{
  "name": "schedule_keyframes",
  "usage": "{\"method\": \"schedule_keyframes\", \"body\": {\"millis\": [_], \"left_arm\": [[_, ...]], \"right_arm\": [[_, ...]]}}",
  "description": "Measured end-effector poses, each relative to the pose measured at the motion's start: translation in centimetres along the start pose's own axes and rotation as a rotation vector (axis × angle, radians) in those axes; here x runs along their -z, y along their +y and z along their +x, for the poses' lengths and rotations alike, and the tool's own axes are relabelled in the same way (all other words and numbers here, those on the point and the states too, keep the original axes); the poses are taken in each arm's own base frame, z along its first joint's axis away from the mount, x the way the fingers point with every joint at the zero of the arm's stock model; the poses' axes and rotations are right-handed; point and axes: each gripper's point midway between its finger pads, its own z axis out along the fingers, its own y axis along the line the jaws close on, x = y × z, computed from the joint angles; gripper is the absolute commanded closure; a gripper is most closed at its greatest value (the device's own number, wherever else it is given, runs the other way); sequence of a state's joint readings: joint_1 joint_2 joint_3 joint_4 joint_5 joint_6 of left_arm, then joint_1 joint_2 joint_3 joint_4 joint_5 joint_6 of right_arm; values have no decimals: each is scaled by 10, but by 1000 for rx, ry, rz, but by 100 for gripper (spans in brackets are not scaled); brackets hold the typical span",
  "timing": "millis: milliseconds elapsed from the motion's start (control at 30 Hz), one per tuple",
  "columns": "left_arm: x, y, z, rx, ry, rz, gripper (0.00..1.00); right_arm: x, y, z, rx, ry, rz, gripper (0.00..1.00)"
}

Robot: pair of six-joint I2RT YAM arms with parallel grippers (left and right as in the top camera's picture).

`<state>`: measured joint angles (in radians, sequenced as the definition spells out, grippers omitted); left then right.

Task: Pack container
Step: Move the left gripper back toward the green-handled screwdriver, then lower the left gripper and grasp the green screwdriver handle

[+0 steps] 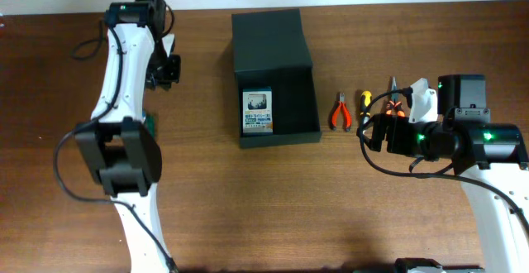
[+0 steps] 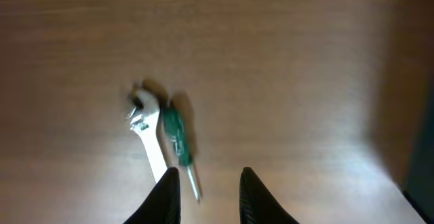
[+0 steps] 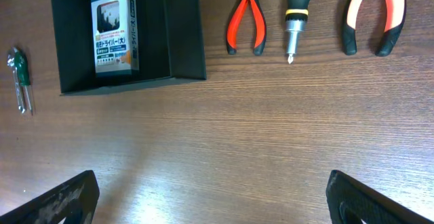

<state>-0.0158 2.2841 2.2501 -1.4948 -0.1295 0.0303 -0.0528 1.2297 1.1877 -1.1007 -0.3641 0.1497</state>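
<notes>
Container [image 1: 277, 83] sits mid-bench [image 1: 248, 207], lid flap thrown open at its back, with a blue-and-white card pack [image 1: 258, 112] lying inside. Right of the container: red pliers [image 1: 340, 103], then a yellow-and-black screwdriver [image 1: 363, 99], then orange-black pliers [image 3: 349, 20], which the right arm half covers from overhead. The right wrist cam crops the tops of all three. Left of the container, a silver wrench [image 2: 150, 139] and a green screwdriver [image 2: 178, 139] lie side by side. They're mostly buried under the left arm from above and blurry on the left wrist cam. Left pincer [image 2: 207, 197] hangs over them, jaws narrowly apart with nothing between. Right pincer [image 3: 217, 203] gapes wide and empty, with only its fingertips [image 3: 61, 200] in frame.
</notes>
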Motion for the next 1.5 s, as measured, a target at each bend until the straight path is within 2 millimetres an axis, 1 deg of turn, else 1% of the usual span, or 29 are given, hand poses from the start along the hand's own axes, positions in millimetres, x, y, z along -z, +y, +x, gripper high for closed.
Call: {"method": "schedule_keyframes", "body": {"millis": [67, 167, 200, 233, 267, 333, 367, 400, 467, 533, 567, 633, 733, 833, 967, 1333, 1500], "left_arm": [[27, -1, 5, -6, -42, -3, 80], [59, 5, 18, 4, -95, -9, 80], [65, 6, 22, 7, -107, -10, 79], [67, 7, 26, 9, -114, -11, 77], [64, 7, 31, 11, -116, -13, 76], [47, 5, 36, 10, -103, -9, 76], [34, 2, 41, 7, -81, -5, 76], [16, 0, 48, 3, -46, -2, 75], [-16, -5, 67, -7, 37, 5, 72], [-40, -7, 80, -1, 84, 9, 59], [-49, -7, 85, 12, 96, 11, 54], [-60, -3, 88, 48, 101, 14, 50], [-67, 9, 92, 103, 109, 21, 40], [-69, 21, 92, 149, 104, 25, 33], [-71, 29, 87, 188, 78, 54, 32], [-73, 28, 65, 200, -13, 97, 34], [-74, 28, 60, 201, -37, 98, 34]], "right_arm": [[0, 0, 0, -1, 0, 0, 1], [0, 0, 0, 0, 0, 0, 1], [0, 0, 0, 0, 0, 0, 1], [0, 0, 0, 0, 0, 0, 1], [0, 0, 0, 0, 0, 0, 1], [0, 0, 0, -1, 0, 0, 1], [0, 0, 0, 0, 1, 0, 1], [0, 0, 1, -1, 2, 0, 1], [0, 0, 1, -2, 3, 0, 1], [0, 0, 1, -1, 3, 0, 1], [0, 0, 1, -1, 3, 0, 1], [0, 0, 1, -2, 3, 0, 1], [0, 0, 1, -1, 3, 0, 1], [0, 0, 1, -2, 3, 0, 1], [0, 0, 1, -1, 4, 1, 1], [0, 0, 2, -4, 11, 1, 1], [0, -1, 4, -8, 18, 2, 1]]}}
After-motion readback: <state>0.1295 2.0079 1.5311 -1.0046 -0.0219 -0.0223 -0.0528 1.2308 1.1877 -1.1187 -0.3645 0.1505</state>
